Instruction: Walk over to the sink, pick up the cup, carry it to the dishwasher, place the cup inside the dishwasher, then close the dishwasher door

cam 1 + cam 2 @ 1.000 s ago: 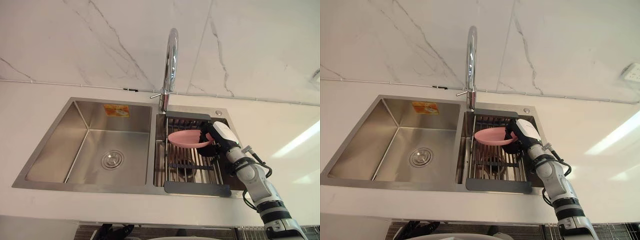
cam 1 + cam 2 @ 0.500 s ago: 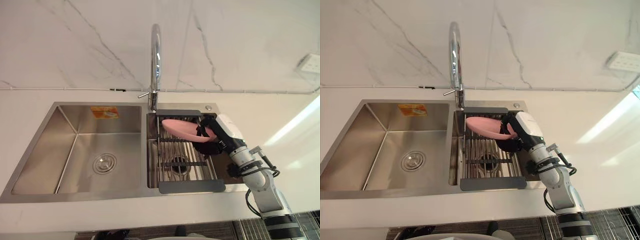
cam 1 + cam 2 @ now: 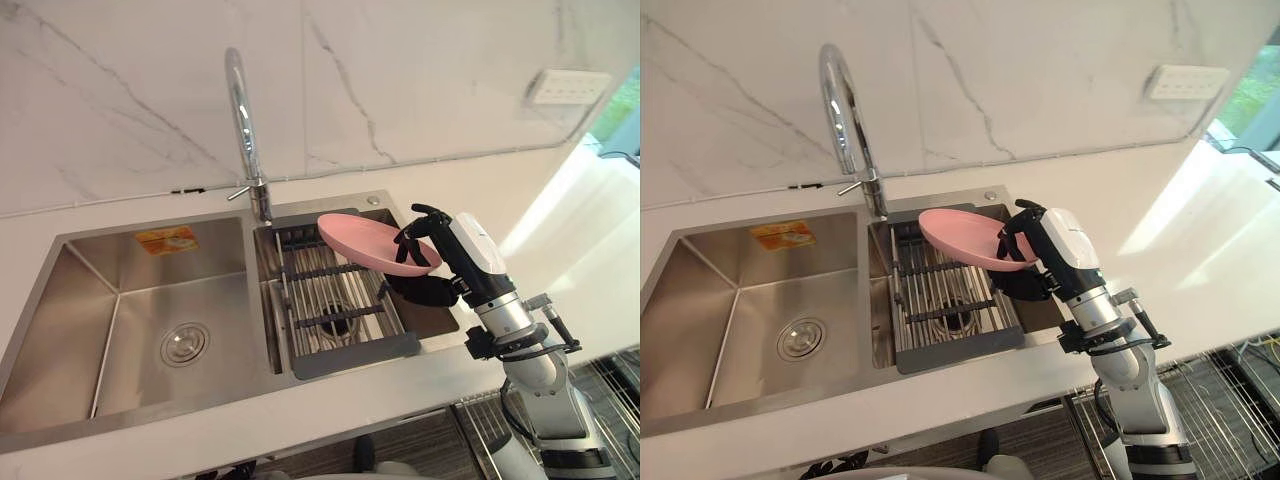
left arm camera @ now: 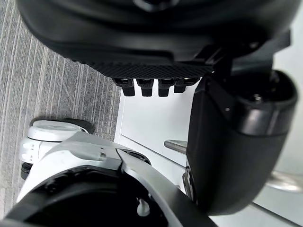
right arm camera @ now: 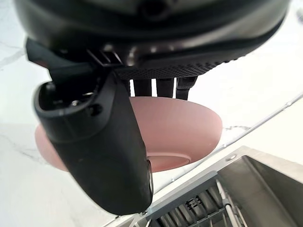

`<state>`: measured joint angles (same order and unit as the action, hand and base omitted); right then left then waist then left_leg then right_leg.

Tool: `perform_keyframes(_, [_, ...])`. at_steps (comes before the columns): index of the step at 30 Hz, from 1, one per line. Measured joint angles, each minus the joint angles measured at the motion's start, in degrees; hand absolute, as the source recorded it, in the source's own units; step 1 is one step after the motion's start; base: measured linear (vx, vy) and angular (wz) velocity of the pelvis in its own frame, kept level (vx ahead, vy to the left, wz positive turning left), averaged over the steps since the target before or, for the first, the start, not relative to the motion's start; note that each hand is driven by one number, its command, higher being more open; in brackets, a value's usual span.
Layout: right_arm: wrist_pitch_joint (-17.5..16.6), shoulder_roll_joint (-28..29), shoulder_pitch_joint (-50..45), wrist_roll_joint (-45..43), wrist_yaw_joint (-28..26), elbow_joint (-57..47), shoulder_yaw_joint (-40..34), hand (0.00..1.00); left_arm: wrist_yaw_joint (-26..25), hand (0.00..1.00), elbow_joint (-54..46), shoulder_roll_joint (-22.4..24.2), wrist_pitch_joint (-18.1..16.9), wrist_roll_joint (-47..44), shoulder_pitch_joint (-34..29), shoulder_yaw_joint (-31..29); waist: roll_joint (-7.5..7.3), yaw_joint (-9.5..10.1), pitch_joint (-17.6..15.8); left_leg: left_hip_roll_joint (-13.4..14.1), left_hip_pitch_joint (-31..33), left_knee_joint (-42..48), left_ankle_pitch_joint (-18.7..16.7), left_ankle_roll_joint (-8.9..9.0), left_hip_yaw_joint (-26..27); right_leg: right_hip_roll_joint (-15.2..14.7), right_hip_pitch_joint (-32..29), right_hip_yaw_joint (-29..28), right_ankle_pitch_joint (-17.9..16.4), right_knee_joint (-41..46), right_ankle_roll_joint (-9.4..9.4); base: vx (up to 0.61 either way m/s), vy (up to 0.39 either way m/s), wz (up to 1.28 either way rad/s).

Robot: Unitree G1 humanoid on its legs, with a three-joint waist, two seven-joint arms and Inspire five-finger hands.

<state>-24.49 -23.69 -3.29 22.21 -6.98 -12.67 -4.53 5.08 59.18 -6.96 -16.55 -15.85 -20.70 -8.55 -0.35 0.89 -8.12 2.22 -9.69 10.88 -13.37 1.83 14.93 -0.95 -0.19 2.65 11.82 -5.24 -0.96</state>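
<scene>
Above the sink (image 3: 100, 290), pink dish (image 3: 375, 240) gripped at its rim, right hand (image 3: 455, 255) fingers (image 5: 165, 87) curled over, thumb under, left hand (image 4: 227, 142) loose.

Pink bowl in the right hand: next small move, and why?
Probably swing the right hand rightward off the sink, grip unchanged. The pink bowl is pinched between fingers and thumb, tilted, lifted clear of the drying rack in the right basin. A wire rack low on the right is likely the dishwasher's. The left hand hangs idle.
</scene>
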Motion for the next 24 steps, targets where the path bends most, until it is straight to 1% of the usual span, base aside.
perform_keyframes(2, [-1.36,0.43,-0.54,0.47,0.89,-0.44,-0.09,0.00,0.00,1.00,-0.01,-0.29,-0.22,0.06,-1.05,0.00,-0.24,-0.14,-0.16,-0.82,0.13,1.22,-0.97,-0.75,0.41,0.75,-1.03,-3.05,0.29,0.00,-0.12,-0.11,0.052,-0.86])
perform_keyframes(3, [-1.85,1.42,-2.18,0.69,2.38,-1.75,-0.65,0.00,-0.12,1.00,0.00,-0.21,-0.21,0.07,-1.30,-0.01,0.22,-0.34,-0.15,-0.27,0.68,1.16,-0.37,-1.73,2.70,1.25,-2.00,-2.25,-2.63,0.13,0.04,-0.11,0.046,-0.70])
perform_keyframes(4, [-2.26,1.76,-2.38,0.96,3.10,-1.84,-0.73,0.00,-0.24,1.00,0.03,0.31,-0.18,0.08,-1.20,-0.02,1.32,-0.35,-0.35,0.97,0.82,0.76,0.34,-2.63,3.63,1.43,-2.15,-0.83,-4.18,1.16,0.16,-0.12,0.010,-0.93])
perform_keyframes(5, [-3.09,2.12,-1.60,2.13,4.02,-2.03,-0.49,0.00,-0.72,1.00,0.01,1.14,-0.20,0.05,-0.97,-0.09,1.85,0.20,-1.13,1.95,0.68,0.46,0.64,-2.63,6.67,0.33,-6.04,5.28,-6.86,10.47,2.41,-0.08,-0.003,-0.94])
perform_keyframes(6, [-3.81,2.16,-1.20,2.99,4.74,-2.12,-0.12,0.00,-1.30,1.00,0.07,1.18,-0.20,-0.04,-1.03,-0.16,1.64,0.28,-1.36,2.03,0.66,0.53,0.63,-2.65,8.40,-1.76,-8.75,9.24,-9.63,20.27,3.18,-0.08,-0.017,-0.92])
perform_keyframes(7, [-4.23,2.21,-1.23,3.39,5.18,-2.12,-0.04,0.00,-1.47,1.00,0.19,1.08,-0.08,-0.04,-1.17,-0.15,1.55,0.19,-1.39,2.00,0.50,0.68,0.58,-2.69,8.93,-3.23,-9.29,11.30,-11.74,25.27,2.86,-0.05,-0.041,-0.57])
perform_keyframes(8, [-4.54,2.29,-1.20,4.36,6.34,-2.12,0.37,0.00,-1.76,1.00,0.24,0.92,0.19,-0.04,-1.70,-0.02,1.41,-0.15,-1.27,1.96,0.40,1.53,0.14,-2.72,9.65,-5.92,-8.77,14.47,-16.69,32.35,2.39,-0.04,-0.060,-0.35])
perform_keyframes(9, [-4.61,2.41,-1.13,5.05,7.46,-2.11,0.60,0.00,-2.17,1.00,0.22,0.81,0.40,-0.04,-1.71,0.09,1.03,-0.11,-1.17,1.81,0.62,2.73,-0.45,-2.50,10.06,-7.59,-8.29,16.08,-19.44,34.14,2.27,-0.01,-0.078,-0.40])
perform_keyframes(10, [-4.31,2.68,0.01,5.95,8.46,-2.01,1.05,0.00,-2.65,1.00,0.00,0.06,0.60,-0.10,-1.46,-0.08,-0.56,-0.02,-1.59,0.90,2.08,5.80,-1.69,-1.83,10.18,-7.64,-7.71,16.84,-21.12,31.67,2.09,0.00,-0.057,-0.43])
perform_keyframes(11, [-3.89,2.70,1.17,7.12,8.76,-1.37,1.07,0.00,-2.87,1.00,0.03,0.49,1.33,-0.13,-0.81,-0.11,0.29,0.12,-1.28,1.43,3.55,6.89,-1.88,-1.93,8.60,-5.85,-7.85,16.08,-19.81,29.09,2.31,-0.03,-0.065,-0.74])
perform_keyframes(12, [-2.83,3.03,2.51,8.68,9.49,-0.46,1.42,0.00,-3.17,1.00,-0.06,0.55,1.94,-0.03,-0.49,-0.08,0.84,0.73,-0.98,1.98,4.44,6.03,-1.47,-2.46,5.27,-2.18,-6.57,14.15,-15.54,22.14,2.91,-0.07,-0.040,-0.89])
perform_keyframes(13, [-2.47,3.39,2.93,9.04,10.08,0.01,1.49,0.00,-3.09,1.00,-0.43,0.31,1.92,0.20,-0.45,0.24,1.05,1.43,-0.90,3.00,4.46,4.73,-1.02,-2.02,5.14,-0.04,-5.02,12.99,-12.90,16.97,2.79,-0.11,-0.072,-1.15])
perform_keyframes(14, [-1.75,3.63,3.16,9.26,11.14,0.22,1.46,0.00,-3.24,1.00,-0.62,0.04,1.99,0.17,0.47,0.14,0.70,2.35,-0.85,4.90,4.78,4.18,-0.25,-1.28,7.58,-0.04,-4.93,14.46,-15.97,19.95,3.87,-0.08,-0.091,-0.94])
perform_keyframes(15, [-1.43,3.66,2.91,9.35,11.30,0.24,1.36,0.00,-3.44,1.00,-0.42,-1.15,1.99,0.09,0.14,0.15,-0.97,1.96,-0.60,4.32,4.56,4.65,-0.26,-1.17,8.55,-2.34,-3.14,15.00,-19.57,21.34,1.65,-0.05,-0.126,-0.76])
perform_keyframes(16, [-1.31,3.51,2.97,9.36,11.30,0.29,1.15,0.00,-3.47,1.00,-0.02,-1.64,2.20,0.09,0.39,0.16,-1.54,2.00,-0.58,4.54,4.32,5.25,-0.42,-0.97,8.80,-1.89,-2.03,14.65,-19.42,19.11,0.46,-0.03,-0.126,-0.27])
perform_keyframes(17, [-0.68,3.39,2.47,9.35,11.30,0.23,0.73,0.00,-3.46,1.00,0.26,-2.04,3.22,0.12,0.60,0.34,-1.08,1.00,-0.55,4.94,4.11,5.66,-0.25,-0.98,8.08,-0.51,0.41,14.64,-16.91,15.12,0.92,-0.04,-0.098,-0.09])
perform_keyframes(18, [-0.15,3.41,2.25,9.32,11.25,0.19,0.62,0.00,-3.46,1.00,0.36,-2.08,3.33,0.13,0.58,0.41,-0.91,0.87,-0.45,5.13,3.90,5.54,0.02,-1.01,7.85,0.05,1.50,14.52,-15.70,13.04,1.07,-0.05,-0.085,-0.12])
perform_keyframes(20, [0.96,3.45,0.69,8.92,10.66,-1.02,-0.98,0.00,-3.40,1.00,0.36,-2.09,3.00,0.07,0.64,0.58,-0.79,1.11,-0.45,5.46,3.05,4.77,0.48,-0.47,7.83,1.66,3.96,12.93,-12.35,7.50,1.62,-0.05,-0.047,-0.34])
perform_keyframes(22, [1.00,3.78,-1.65,8.74,10.31,-2.79,-3.03,0.00,-3.26,1.00,0.42,-1.97,2.82,0.09,0.54,0.66,-0.69,0.96,-0.36,5.49,3.01,4.54,0.66,-0.42,8.17,2.07,4.77,12.12,-10.61,4.58,1.78,-0.08,-0.011,-0.27])
perform_keyframes(23, [1.02,4.17,-2.87,8.74,9.99,-3.71,-4.44,0.00,-3.15,1.00,0.51,-1.83,2.57,0.10,0.51,0.67,-0.71,0.73,-0.35,5.36,3.02,4.10,0.95,-0.38,8.58,2.13,4.94,11.57,-9.91,3.12,1.57,-0.09,0.011,-0.24])
perform_keyframes(24, [1.01,4.40,-3.37,8.75,9.89,-4.08,-5.13,0.00,-3.11,1.00,0.56,-1.75,2.44,0.10,0.46,0.67,-0.71,0.59,-0.36,5.23,3.06,3.91,1.07,-0.40,8.82,2.12,5.01,11.33,-9.59,2.47,1.94,-0.08,0.033,-0.24])
